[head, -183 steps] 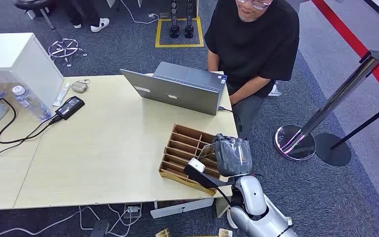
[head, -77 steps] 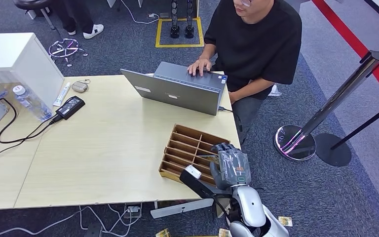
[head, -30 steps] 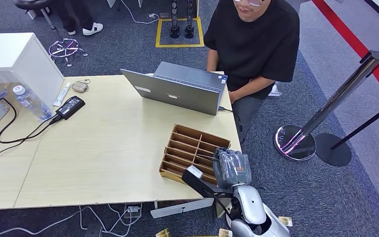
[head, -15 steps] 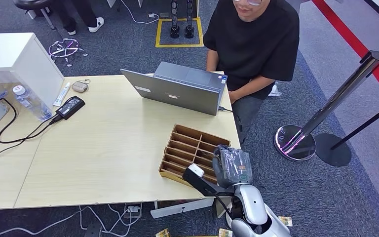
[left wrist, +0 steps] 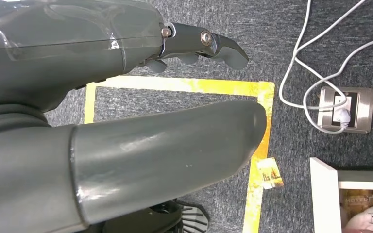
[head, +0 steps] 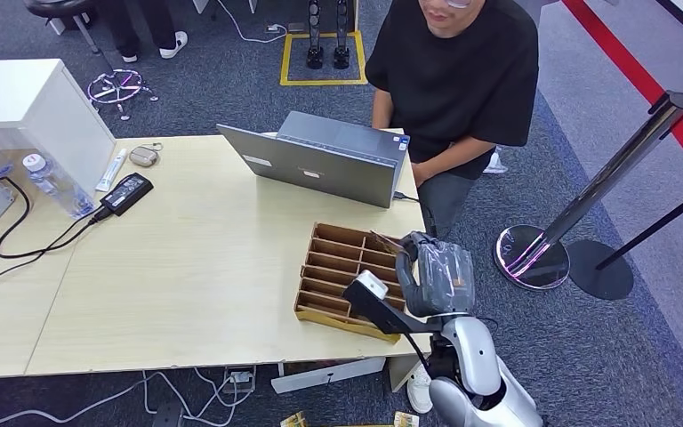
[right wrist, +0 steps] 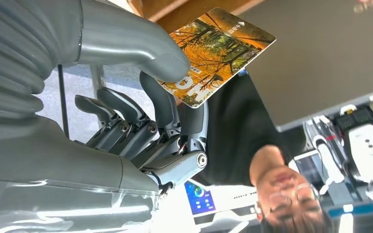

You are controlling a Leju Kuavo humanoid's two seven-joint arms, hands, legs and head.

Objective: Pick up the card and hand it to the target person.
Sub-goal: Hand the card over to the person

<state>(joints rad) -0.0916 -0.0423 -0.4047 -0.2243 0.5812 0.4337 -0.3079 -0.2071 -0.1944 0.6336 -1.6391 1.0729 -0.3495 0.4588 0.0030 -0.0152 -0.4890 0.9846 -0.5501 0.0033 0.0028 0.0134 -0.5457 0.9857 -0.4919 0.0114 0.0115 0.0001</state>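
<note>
Right hand (head: 434, 277) raised over the right end of the wooden divider tray (head: 333, 277), at the table's (head: 169, 267) near right corner; thumb and a finger pinch the card (right wrist: 217, 54), the other fingers curled in beneath it; card face shows orange autumn trees, most of it projecting free beyond the fingertips; in the head view the card (head: 386, 242) is a thin tan edge poking out ahead of the hand, above the tray's far right compartments, pointing to the left.

Person (head: 458, 80) in a black T-shirt sits at the far right edge of the table, behind the open grey laptop (head: 320, 165); near the raised hand but apart from it.

Left hand (left wrist: 126, 126) hangs low over grey carpet; thumb and fingers apart, holding nothing; yellow floor tape (left wrist: 252, 145) below it, a loose card (left wrist: 270, 173) lying on the tape, white cables (left wrist: 315, 73) running to a floor socket.

Table's left end: black power adapter (head: 125, 192) with cord, white box (head: 27, 107), water bottle (head: 46, 182); chrome stanchion (head: 587, 205) stands on the carpet to the right.
</note>
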